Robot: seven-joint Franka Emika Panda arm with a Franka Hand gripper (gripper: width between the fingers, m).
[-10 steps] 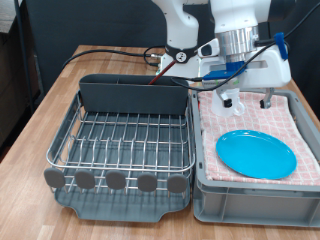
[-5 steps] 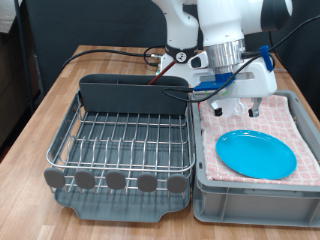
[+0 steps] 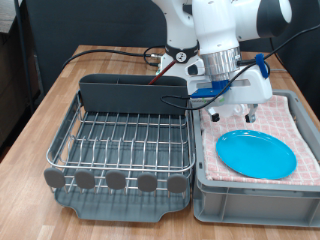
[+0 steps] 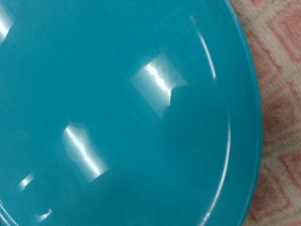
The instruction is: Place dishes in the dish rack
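The round bright-blue plate [image 3: 257, 153] lies flat on the pink checked cloth [image 3: 290, 120] inside the grey plastic bin [image 3: 250, 193] at the exterior view's right. My gripper [image 3: 231, 112] hovers open and empty just above the plate's far left edge, its fingers pointing down. The plate fills the wrist view [image 4: 122, 113], with cloth [image 4: 277, 104] along one side; no fingers show there. The dish rack [image 3: 120, 140], chrome wire in a dark grey tray, stands at the left with only a dark red handle standing in its end compartment. The white mug and wooden spoon are out of view.
The rack's tall grey end compartment [image 3: 133, 95] is at the far end, near the bin. Black cables [image 3: 110, 52] run over the wooden table [image 3: 40, 115] behind the rack. The robot base [image 3: 180, 40] stands at the back.
My gripper has moved towards the exterior view's left and slightly down, coming over the plate's far left edge. The plate and rack have not moved.
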